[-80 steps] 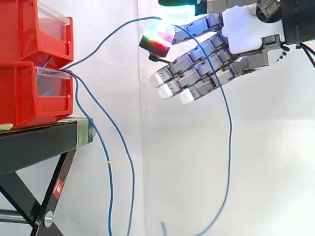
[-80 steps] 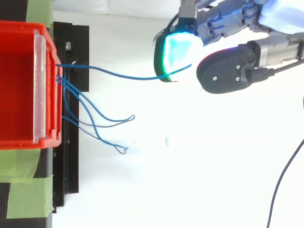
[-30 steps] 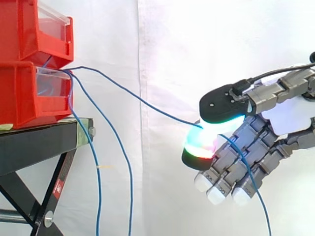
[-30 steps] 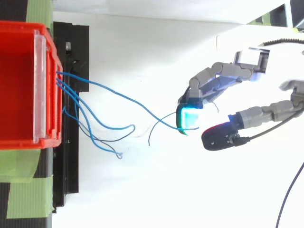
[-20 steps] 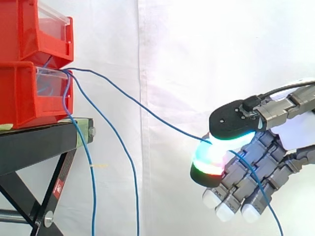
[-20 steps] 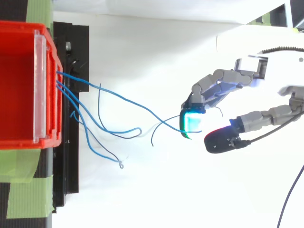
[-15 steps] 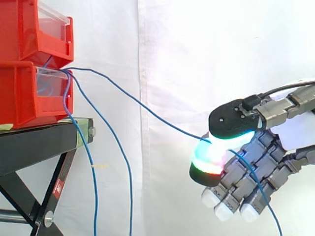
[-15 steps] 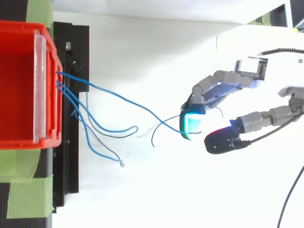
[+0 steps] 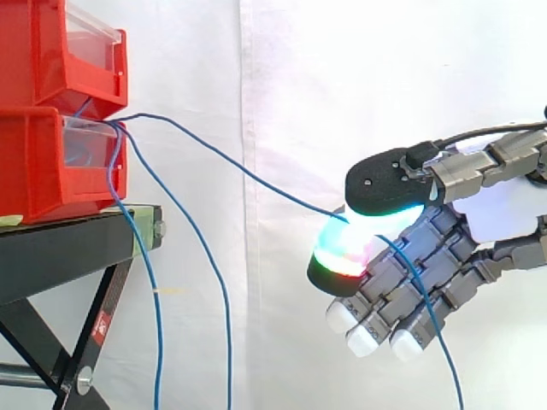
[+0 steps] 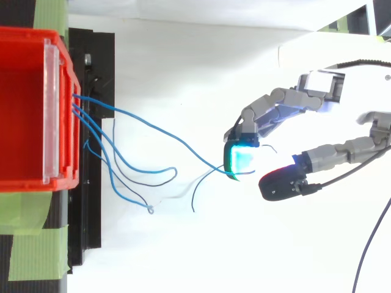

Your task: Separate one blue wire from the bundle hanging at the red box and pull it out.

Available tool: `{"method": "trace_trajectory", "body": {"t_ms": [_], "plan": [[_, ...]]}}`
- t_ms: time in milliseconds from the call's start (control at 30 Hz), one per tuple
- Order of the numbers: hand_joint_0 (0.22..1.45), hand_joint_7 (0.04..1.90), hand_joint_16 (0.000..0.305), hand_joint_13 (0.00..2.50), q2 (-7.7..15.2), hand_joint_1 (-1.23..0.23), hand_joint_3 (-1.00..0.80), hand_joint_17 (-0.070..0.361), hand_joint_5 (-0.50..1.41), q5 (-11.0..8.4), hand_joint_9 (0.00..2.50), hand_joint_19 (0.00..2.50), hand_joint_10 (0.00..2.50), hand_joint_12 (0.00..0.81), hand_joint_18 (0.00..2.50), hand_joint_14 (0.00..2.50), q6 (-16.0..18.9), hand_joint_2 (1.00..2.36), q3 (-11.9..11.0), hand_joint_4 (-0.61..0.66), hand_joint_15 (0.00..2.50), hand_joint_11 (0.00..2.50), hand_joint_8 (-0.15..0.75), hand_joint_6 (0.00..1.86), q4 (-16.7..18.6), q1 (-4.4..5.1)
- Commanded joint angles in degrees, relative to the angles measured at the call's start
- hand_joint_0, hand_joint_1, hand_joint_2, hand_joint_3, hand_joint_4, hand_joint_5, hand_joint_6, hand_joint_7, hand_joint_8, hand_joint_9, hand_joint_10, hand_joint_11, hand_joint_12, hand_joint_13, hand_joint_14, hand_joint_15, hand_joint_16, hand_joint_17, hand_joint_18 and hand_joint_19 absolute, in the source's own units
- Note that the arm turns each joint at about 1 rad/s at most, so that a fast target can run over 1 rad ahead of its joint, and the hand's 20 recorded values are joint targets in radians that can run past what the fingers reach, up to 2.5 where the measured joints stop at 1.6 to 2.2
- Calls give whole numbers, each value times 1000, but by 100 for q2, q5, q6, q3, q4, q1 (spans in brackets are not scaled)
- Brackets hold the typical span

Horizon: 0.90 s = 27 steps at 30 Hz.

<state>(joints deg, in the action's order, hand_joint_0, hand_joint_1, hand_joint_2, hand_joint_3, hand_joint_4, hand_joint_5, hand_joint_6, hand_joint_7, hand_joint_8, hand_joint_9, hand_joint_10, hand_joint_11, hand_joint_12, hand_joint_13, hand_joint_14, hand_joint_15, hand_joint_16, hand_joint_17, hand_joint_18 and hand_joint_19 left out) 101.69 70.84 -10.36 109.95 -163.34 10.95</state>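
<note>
One blue wire [image 9: 256, 181] runs from the lower red bin [image 9: 51, 162] down and right to my hand [image 9: 500, 213]. It passes between the black thumb pad [image 9: 385, 184] and a glowing fingertip [image 9: 342, 252], which pinch it. Past the pinch its tail trails over the other fingers and down. From above, the same wire [image 10: 160, 129] leaves the red bin [image 10: 24, 110] and reaches the hand [image 10: 275, 104] well off to the right. The other blue wires [image 10: 175, 173] hang loose from the bin's front, close to the stand.
A second red bin [image 9: 60, 51] is stacked on the lower one. Both rest on a black stand [image 9: 68, 252] with green tape [image 10: 36, 250] at its edge. A white curtain hangs behind. Open space lies between the stand and the hand.
Over the sequence the hand came down from high up, drawing the wire out to the right. In the last half second it shifted slightly left and up, and the loose wires swayed.
</note>
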Motion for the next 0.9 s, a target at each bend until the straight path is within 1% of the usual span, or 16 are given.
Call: {"method": "trace_trajectory", "body": {"t_ms": [0, 300, 400, 467, 667, 700, 733, 767, 800, 833, 867], "plan": [[519, 1089, 70, 444, 0, -753, -30, 158, -93, 0, 554, 303, 5, 499, 630, 8, -10, 1275, 0, -175, 362, 236, 352, 863, 4, -6], [516, 1088, 70, 380, 0, -749, -33, 158, -92, 0, 567, 285, 5, 487, 565, 8, -10, 1286, 0, -186, 338, 239, 348, 863, 4, -6], [504, 1085, 71, 372, 0, -740, -48, 159, -91, 0, 569, 270, 5, 487, 546, 8, -10, 1330, 0, -186, 333, 239, 348, 863, 4, -6], [504, 1084, 71, 363, 0, -740, -49, 159, -91, 0, 570, 265, 5, 485, 529, 8, -10, 1333, 0, -181, 332, 239, 348, 863, 4, -23], [496, 1087, 74, 347, 0, -736, -55, 168, -89, 0, 611, 194, 6, 492, 431, 7, -10, 1371, 0, -184, 314, 253, 350, 864, 4, -14], [478, 1089, 77, 335, 0, -714, -69, 173, -83, 0, 639, 163, 6, 490, 375, 7, -10, 1454, 0, -193, 302, 249, 352, 864, 4, -14], [459, 1090, 75, 315, 0, -698, -94, 169, -78, 0, 678, 143, 6, 463, 303, 7, -10, 1561, 0, -192, 299, 273, 355, 863, 4, -14], [455, 1093, 72, 315, 0, -694, -93, 162, -76, 0, 695, 140, 8, 452, 269, 7, -10, 1577, 0, -199, 308, 283, 357, 862, 4, -14], [437, 1089, 66, 335, 0, -682, -115, 148, -73, 0, 761, 127, 7, 436, 228, 7, -19, 1672, 0, -200, 332, 310, 366, 862, 4, -14], [426, 1095, 61, 372, 0, -680, -133, 138, -69, 0, 802, 117, 8, 436, 184, 8, -19, 1734, 0, -205, 346, 326, 365, 859, 4, -14], [425, 1101, 61, 376, 0, -680, -136, 137, -68, 0, 818, 123, 10, 435, 182, 8, -10, 1744, 0, -204, 351, 336, 367, 858, 4, -14]]}}
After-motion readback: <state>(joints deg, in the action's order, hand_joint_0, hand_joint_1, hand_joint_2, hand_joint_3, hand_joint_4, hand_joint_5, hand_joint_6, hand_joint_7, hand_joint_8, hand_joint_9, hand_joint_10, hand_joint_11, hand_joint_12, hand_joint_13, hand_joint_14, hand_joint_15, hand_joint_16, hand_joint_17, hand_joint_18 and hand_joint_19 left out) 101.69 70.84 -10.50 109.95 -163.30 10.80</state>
